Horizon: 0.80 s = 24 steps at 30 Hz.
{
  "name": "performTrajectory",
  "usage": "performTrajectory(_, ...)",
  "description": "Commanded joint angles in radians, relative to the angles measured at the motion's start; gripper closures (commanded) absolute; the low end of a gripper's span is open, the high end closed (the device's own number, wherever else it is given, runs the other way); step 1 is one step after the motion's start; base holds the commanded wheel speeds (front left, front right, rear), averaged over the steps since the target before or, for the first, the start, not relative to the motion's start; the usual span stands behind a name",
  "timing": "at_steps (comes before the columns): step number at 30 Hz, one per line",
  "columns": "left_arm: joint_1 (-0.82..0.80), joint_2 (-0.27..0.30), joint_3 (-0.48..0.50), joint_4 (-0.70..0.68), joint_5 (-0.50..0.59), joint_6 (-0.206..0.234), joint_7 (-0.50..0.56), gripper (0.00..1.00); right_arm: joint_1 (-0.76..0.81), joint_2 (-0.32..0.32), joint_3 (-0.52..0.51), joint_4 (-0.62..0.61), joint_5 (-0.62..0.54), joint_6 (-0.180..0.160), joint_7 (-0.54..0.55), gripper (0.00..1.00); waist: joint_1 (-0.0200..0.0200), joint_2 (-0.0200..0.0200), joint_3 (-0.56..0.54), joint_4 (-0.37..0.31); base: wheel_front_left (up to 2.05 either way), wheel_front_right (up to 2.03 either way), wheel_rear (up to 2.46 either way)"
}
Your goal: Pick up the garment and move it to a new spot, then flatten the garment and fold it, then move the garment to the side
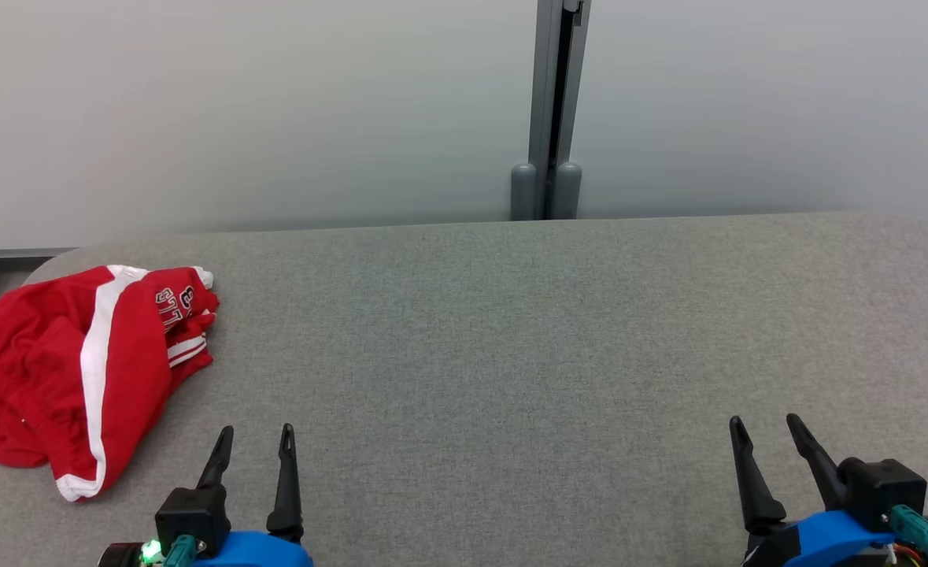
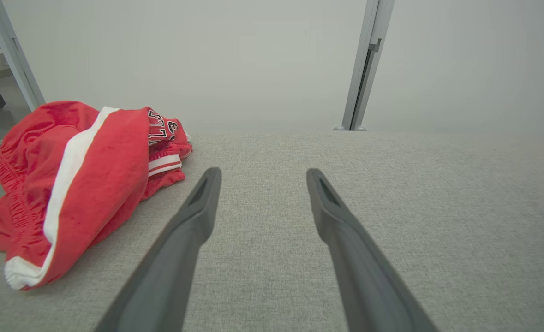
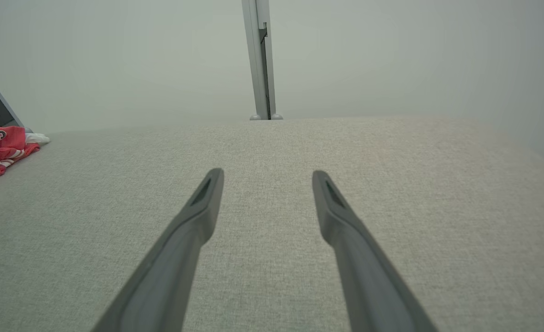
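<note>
Left pincer (image 1: pixel 257 429) and right pincer (image 1: pixel 764 419) are hovering open, empty; garment (image 1: pixel 86 370) is lying crumpled left on desk (image 1: pixel 511 354), all steps pending.

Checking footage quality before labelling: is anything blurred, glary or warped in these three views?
Head view: soft even light, no glare, red garment sharp with only a faint shadow. Left wrist view: left claw goes soft toward the lens, grey post leans, likely wide-angle warp. Right wrist view: table bows along its far edge, wall hazy.
</note>
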Motion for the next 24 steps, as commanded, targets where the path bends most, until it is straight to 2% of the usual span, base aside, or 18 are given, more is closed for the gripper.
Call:
performTrajectory(1, 0.004, 0.010, -0.002, -0.006, 0.016, 0.008, -0.009, 0.00, 0.010, -0.008, 0.002, -0.002, -0.023, 0.002, -0.009, 0.00, 0.0000, 0.0000, -0.001, 0.000, 0.00, 0.00, 0.00)
performTrajectory(15, 0.017, 0.023, -0.022, -0.012, 0.070, 0.028, -0.039, 0.00, 0.019, -0.008, 0.007, -0.004, -0.106, 0.002, -0.028, 0.00, 0.0000, 0.0000, -0.002, 0.003, 0.00, 0.00, 0.00)
performTrajectory(24, 0.019, 0.020, -0.010, -0.018, 0.044, 0.030, -0.041, 0.00, 0.014, -0.008, 0.002, 0.009, -0.066, 0.002, -0.047, 0.00, 0.0000, 0.0000, 0.001, 0.002, 0.00, 0.00, 0.00)
